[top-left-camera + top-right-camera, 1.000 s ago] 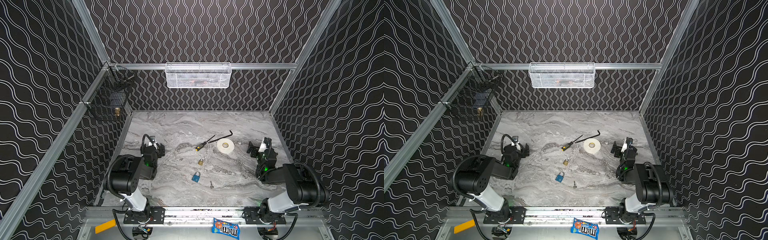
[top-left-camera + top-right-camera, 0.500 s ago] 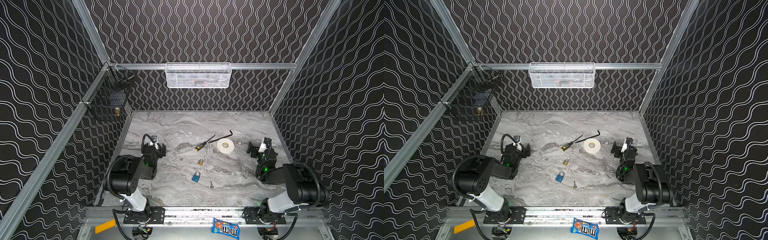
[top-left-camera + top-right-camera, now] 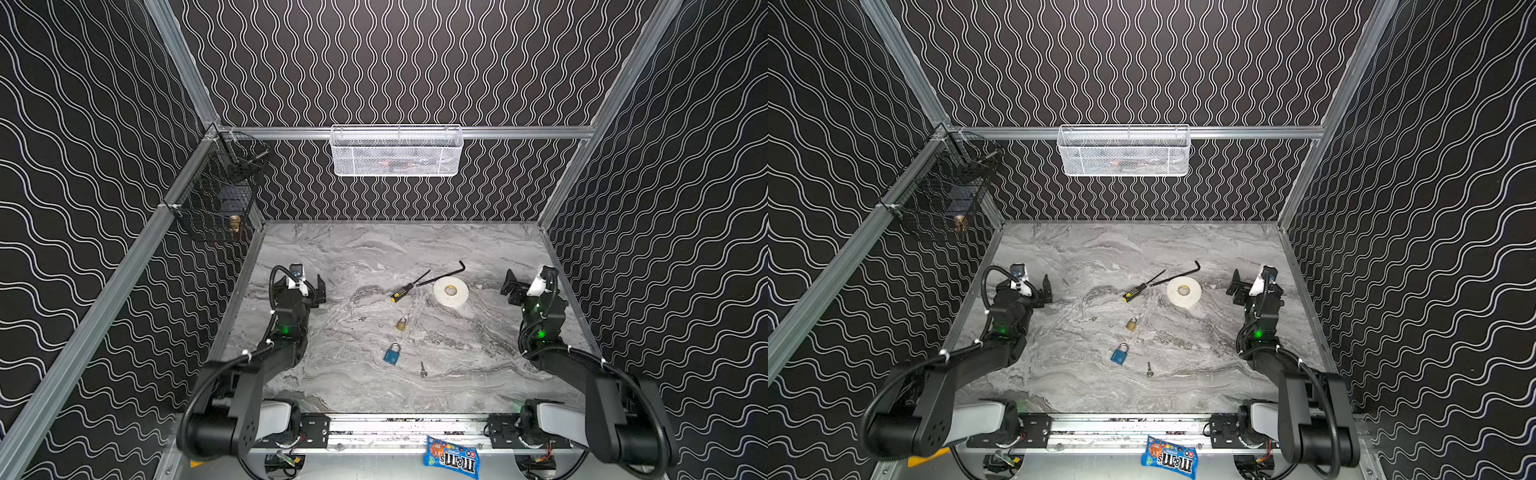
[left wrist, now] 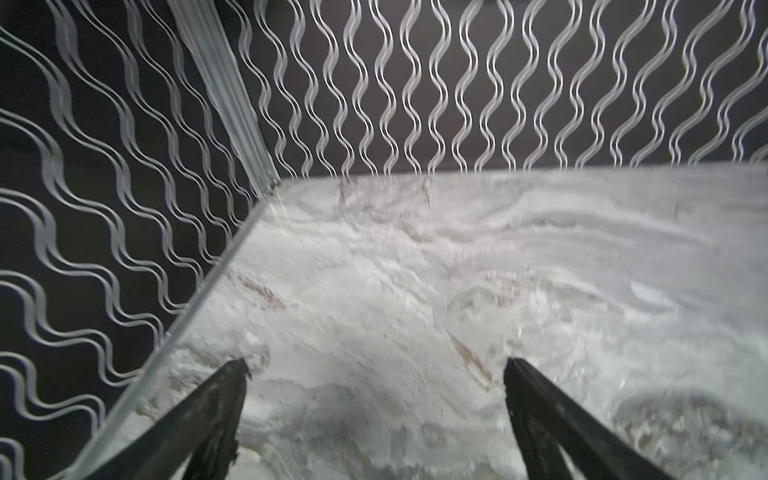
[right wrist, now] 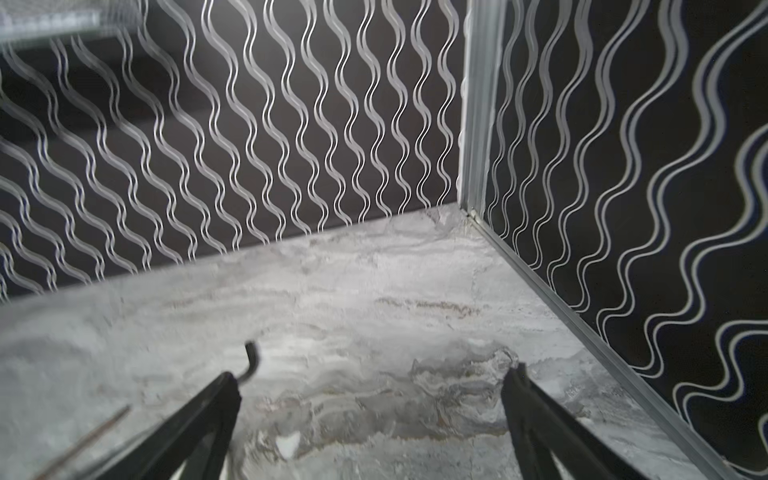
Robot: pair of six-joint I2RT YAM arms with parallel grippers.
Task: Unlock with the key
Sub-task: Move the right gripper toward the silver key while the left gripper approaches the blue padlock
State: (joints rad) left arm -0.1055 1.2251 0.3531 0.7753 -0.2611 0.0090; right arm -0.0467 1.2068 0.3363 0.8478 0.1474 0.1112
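Observation:
The key (image 3: 423,369) (image 3: 1149,369) is a tiny dark metal piece lying flat on the marble table near its front middle. Just left of it lies a blue padlock (image 3: 392,354) (image 3: 1119,354), and a brass padlock (image 3: 401,323) (image 3: 1131,324) lies a little farther back. My left gripper (image 3: 300,284) (image 4: 376,370) is open and empty over the table's left side, far from the key. My right gripper (image 3: 528,282) (image 5: 376,374) is open and empty over the right side. Neither wrist view shows the key or a padlock.
A black-and-yellow screwdriver (image 3: 401,293), a black L-shaped hex key (image 3: 444,272) (image 5: 251,357) and a white tape roll (image 3: 451,291) lie behind the padlocks. A white mesh basket (image 3: 397,151) hangs on the back wall and a black wire basket (image 3: 216,195) on the left wall. A candy bag (image 3: 451,457) lies on the front rail.

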